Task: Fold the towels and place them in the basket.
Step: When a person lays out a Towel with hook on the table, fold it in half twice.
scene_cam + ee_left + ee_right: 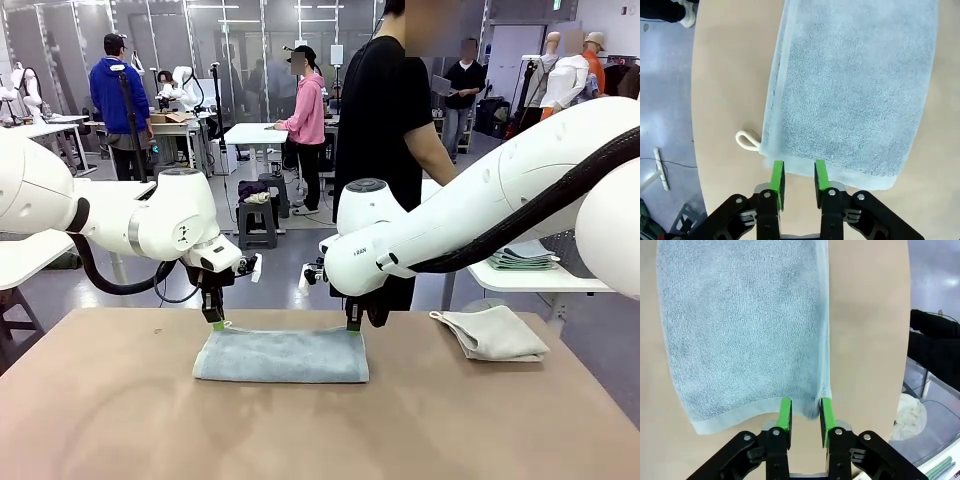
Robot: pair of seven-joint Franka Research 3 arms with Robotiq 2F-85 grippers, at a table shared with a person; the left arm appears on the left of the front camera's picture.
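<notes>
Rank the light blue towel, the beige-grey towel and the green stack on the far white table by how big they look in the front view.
1. light blue towel, folded: clearly largest.
2. beige-grey towel: smaller.
3. green stack: looks smallest, but it lies farther from the camera, so its true size against the others is unsure.

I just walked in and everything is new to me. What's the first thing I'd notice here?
Probably the folded light blue towel in the middle of the table. The white left arm and right arm lean down at its far corners, jaws apart. A folded beige-grey towel lies at the table's right.
</notes>
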